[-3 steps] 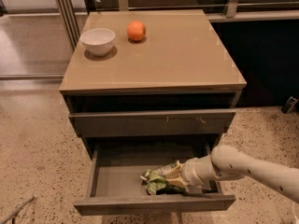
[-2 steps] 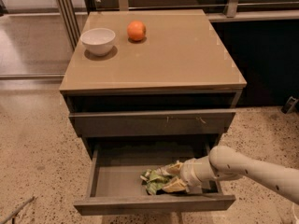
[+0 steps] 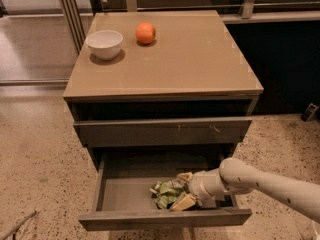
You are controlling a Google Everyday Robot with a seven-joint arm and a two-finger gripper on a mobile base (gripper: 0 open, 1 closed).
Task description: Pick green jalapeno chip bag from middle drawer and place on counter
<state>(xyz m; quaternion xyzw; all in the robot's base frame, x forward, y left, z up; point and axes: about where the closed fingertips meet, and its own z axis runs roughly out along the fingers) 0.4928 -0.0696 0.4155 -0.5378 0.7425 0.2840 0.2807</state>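
Reaching in from the right on its pale arm (image 3: 270, 184), the one gripper (image 3: 179, 191) sits low inside the drawer (image 3: 125, 195), which is pulled out toward the camera. It is right at the single chip bag (image 3: 164, 194), a crumpled green and white thing lying on the grey drawer floor near the front right. The gripper is not clamped on the bag, merely around it. The left half of the drawer floor shows bare grey.

Just above and behind stands a second drawer front (image 3: 162, 132), pulled partly out, with a few small light scuffs toward its right side. That makes two drawer fronts in sight.

Over them lies the counter (image 3: 190, 64), smooth and tan. On its far left part stand one white bowl (image 3: 104, 43) and, just to the right of it, one orange (image 3: 145, 33), near each other but not touching. Speckled floor (image 3: 40, 159) surrounds the cabinet.
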